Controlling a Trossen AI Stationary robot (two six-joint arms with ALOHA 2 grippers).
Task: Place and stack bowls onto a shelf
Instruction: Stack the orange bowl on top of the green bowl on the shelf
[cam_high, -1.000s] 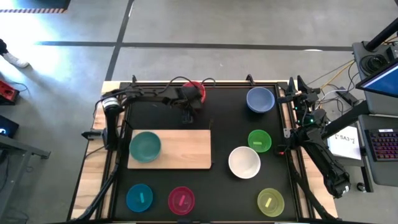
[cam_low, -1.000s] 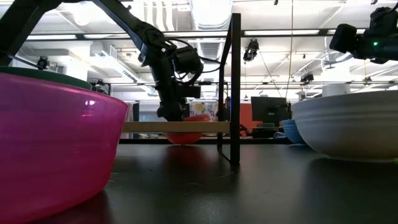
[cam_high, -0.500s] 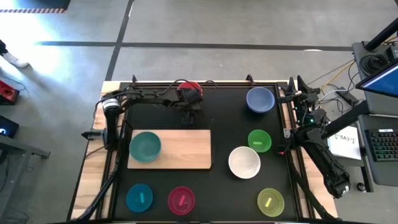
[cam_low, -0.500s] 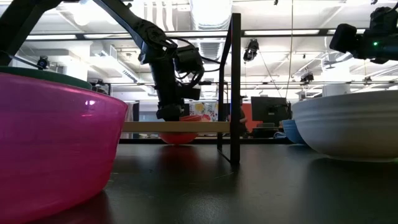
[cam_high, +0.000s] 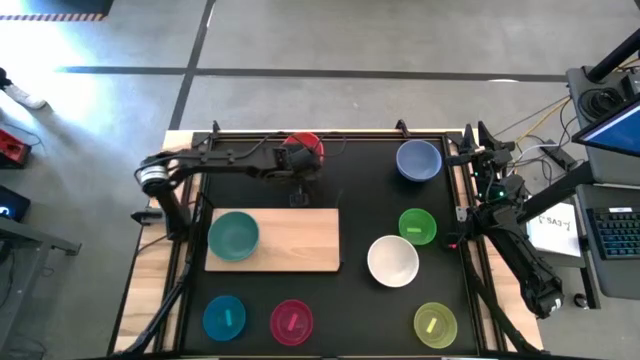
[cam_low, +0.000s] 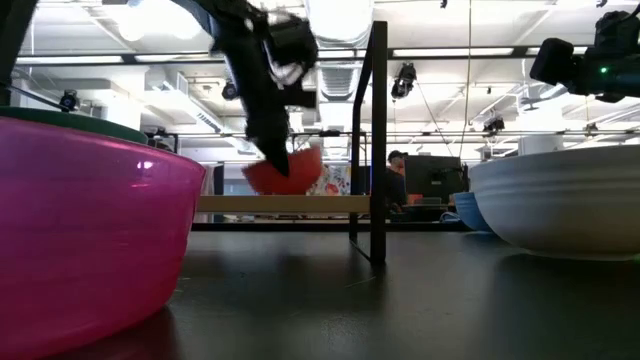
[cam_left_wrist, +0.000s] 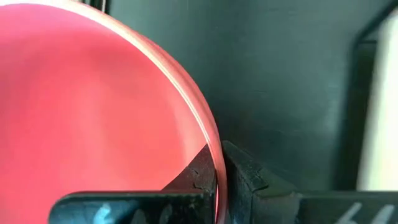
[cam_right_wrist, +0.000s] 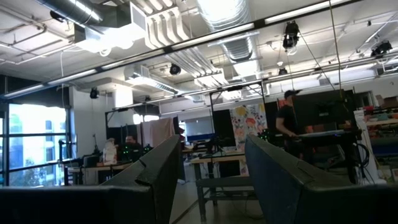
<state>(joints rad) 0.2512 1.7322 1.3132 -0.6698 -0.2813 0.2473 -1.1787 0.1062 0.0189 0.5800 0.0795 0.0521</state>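
Red bowl (cam_high: 303, 150) is hanging clear above the wooden shelf (cam_high: 295, 240), beyond its far edge, its rim pinched tight by the left gripper (cam_left_wrist: 217, 180). Right gripper (cam_right_wrist: 208, 180) is idling agape, well right of the shelf.

overhead view straight down, table-level view sideways, both sharing red bowl (cam_high: 303, 150)

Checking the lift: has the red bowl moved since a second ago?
Yes. In the low view the red bowl, pinched in the left gripper, has risen from below the shelf to above it.

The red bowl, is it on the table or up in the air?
In the air: the left gripper pinches the red bowl above the shelf.
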